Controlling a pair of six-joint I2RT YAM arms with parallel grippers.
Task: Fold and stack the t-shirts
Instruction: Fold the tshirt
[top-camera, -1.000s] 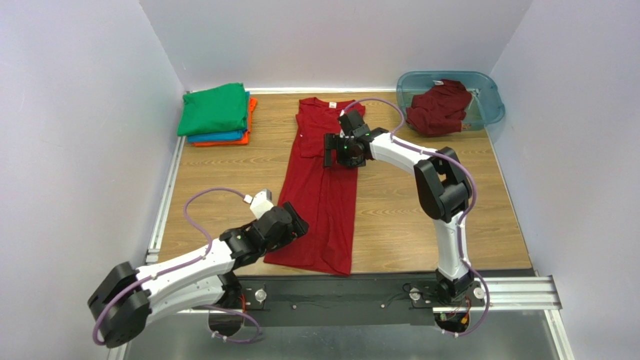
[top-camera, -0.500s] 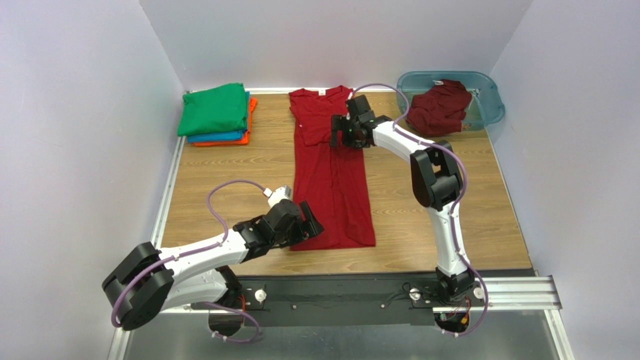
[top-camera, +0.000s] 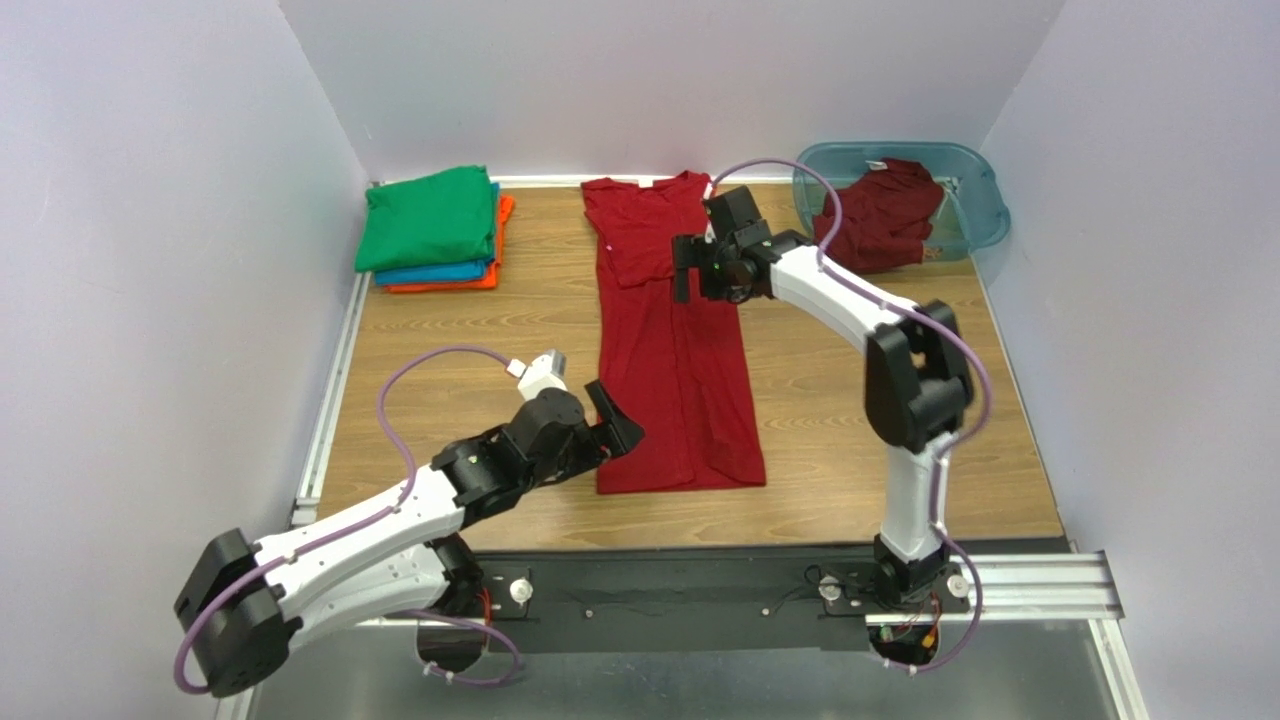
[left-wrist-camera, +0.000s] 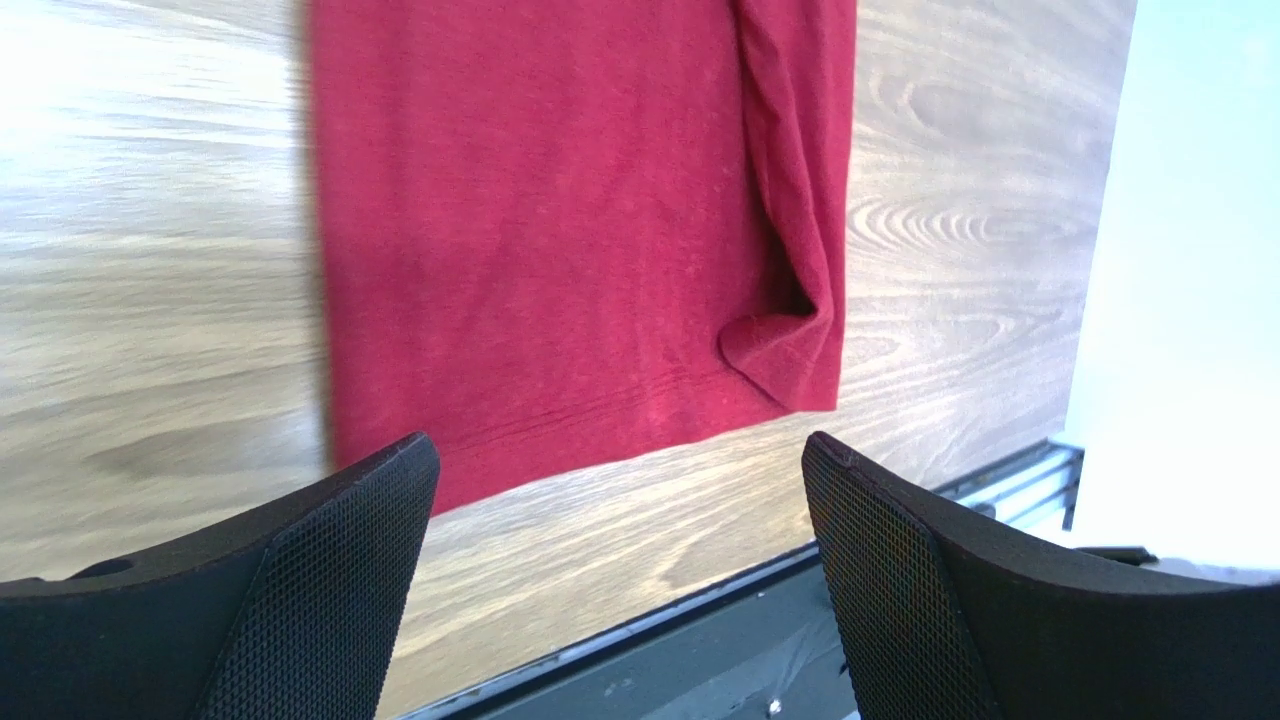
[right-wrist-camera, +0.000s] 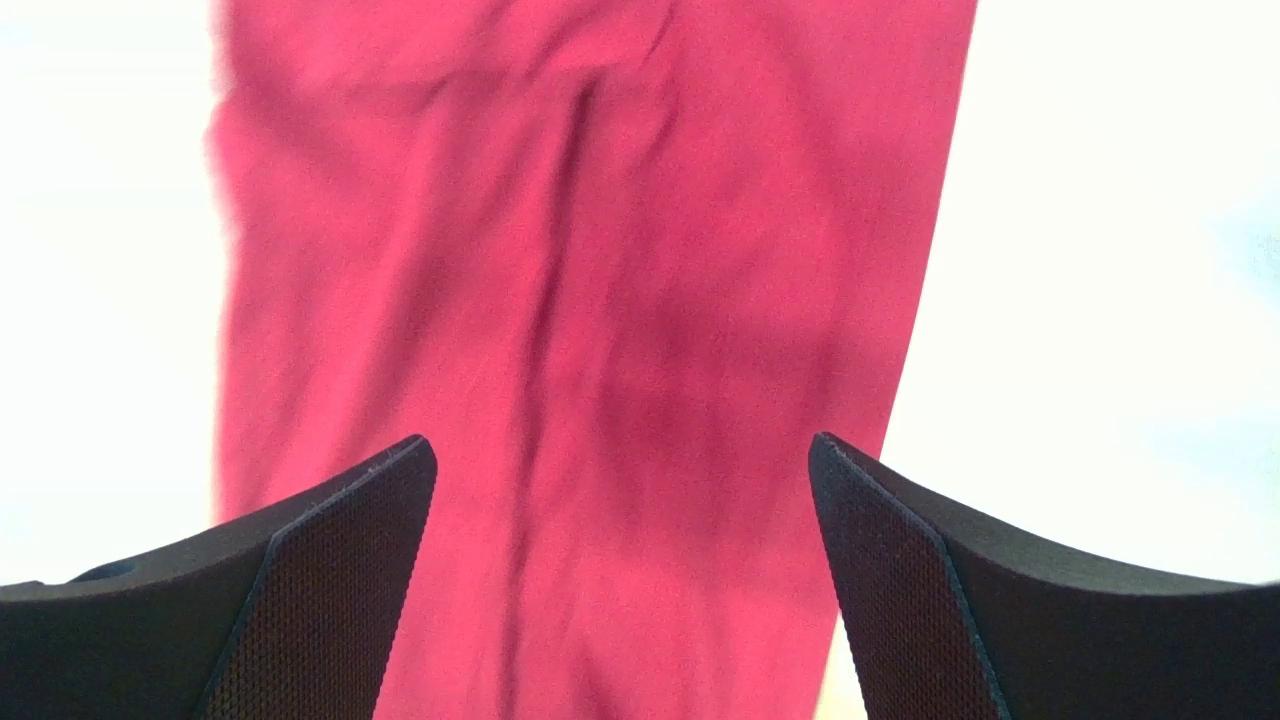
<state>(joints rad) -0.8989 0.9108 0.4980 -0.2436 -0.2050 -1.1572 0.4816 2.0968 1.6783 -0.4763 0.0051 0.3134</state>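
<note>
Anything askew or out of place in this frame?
The long-folded dark red t-shirt has a curled, bunched near hem corner; the second dark red t-shirt lies crumpled in the translucent teal plastic tub.

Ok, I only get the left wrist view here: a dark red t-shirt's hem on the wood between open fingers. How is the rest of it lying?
Observer: The dark red t-shirt is folded into one long narrow strip, flat on the table, collar at the far end.
Operator: And the right arm?
Observer: The right gripper is over the collar end, fingers open, nothing between them.
Operator: Anything stacked yet?
Observer: Yes, in the far left corner: a green t-shirt on a blue t-shirt on an orange t-shirt.
</note>
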